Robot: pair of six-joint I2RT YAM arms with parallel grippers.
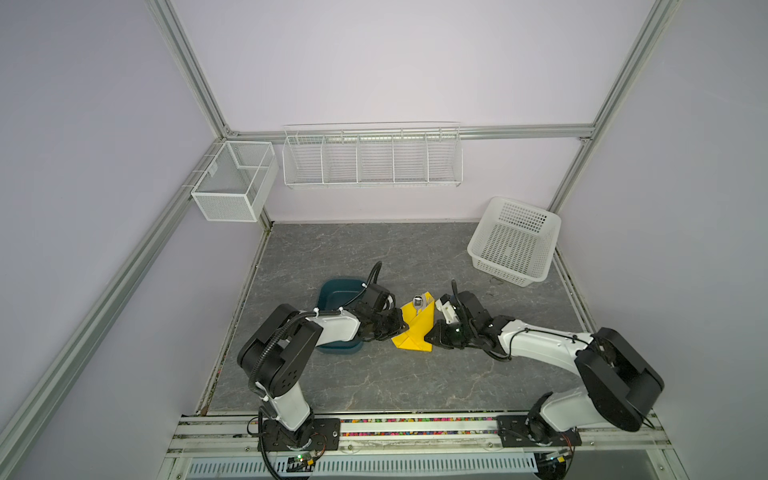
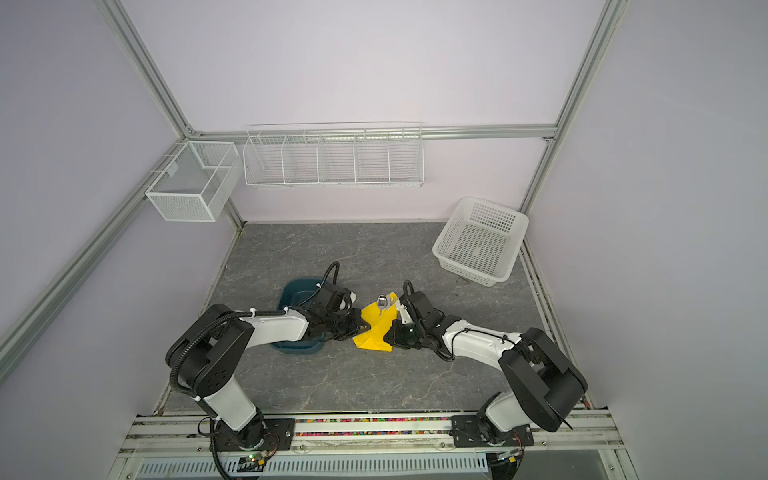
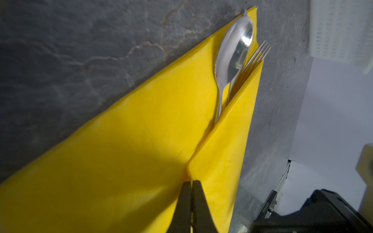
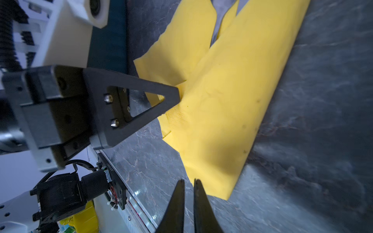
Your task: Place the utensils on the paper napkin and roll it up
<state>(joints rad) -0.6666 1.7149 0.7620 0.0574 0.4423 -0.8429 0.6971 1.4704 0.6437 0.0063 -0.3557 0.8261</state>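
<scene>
The yellow paper napkin (image 1: 415, 330) (image 2: 376, 330) lies on the grey table between my two grippers, with one flap folded over the utensils. The spoon (image 3: 234, 52) and the fork (image 3: 257, 53) poke out of the fold (image 3: 228, 141) at its far end, seen as a silver glint (image 1: 420, 302) in both top views. A sliver of metal behind the spoon may be the knife. My left gripper (image 3: 191, 182) (image 1: 405, 329) is shut on the napkin's folded edge. My right gripper (image 4: 189, 180) (image 1: 429, 338) sits just off the napkin's near corner (image 4: 224, 189), almost shut, holding nothing.
A dark teal tray (image 1: 332, 291) sits under the left arm, close beside the napkin. A white perforated basket (image 1: 515, 241) stands at the back right. White wire racks (image 1: 372, 160) hang on the back wall.
</scene>
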